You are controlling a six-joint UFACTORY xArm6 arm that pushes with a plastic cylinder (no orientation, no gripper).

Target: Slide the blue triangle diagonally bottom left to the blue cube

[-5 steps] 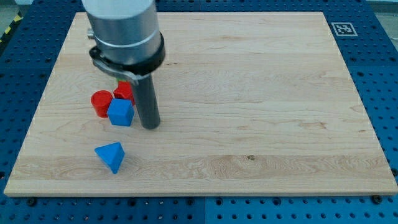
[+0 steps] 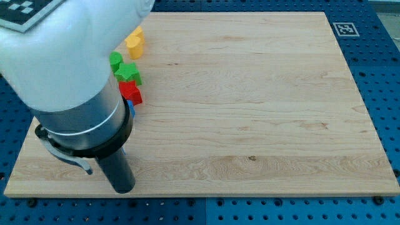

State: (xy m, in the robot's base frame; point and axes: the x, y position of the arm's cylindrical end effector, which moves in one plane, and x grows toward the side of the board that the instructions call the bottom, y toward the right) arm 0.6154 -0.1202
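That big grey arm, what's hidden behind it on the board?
Peeking out at the arm's right edge are a red block and a sliver of something blue. Whatever else lies behind it is covered; the blue triangle cannot be seen. My tip touches no visible block.

Big white rounded arm (image 2: pixel 56 56) upper left, grey metal cylinder (image 2: pixel 78 112) below, black collar (image 2: pixel 94 147), dark rod to my tip (image 2: pixel 122 189).

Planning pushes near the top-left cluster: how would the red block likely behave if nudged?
The red block looks small and solid, so it should probably slide, not roll. It seems to touch the green block, which may move too. My tip is well below it.
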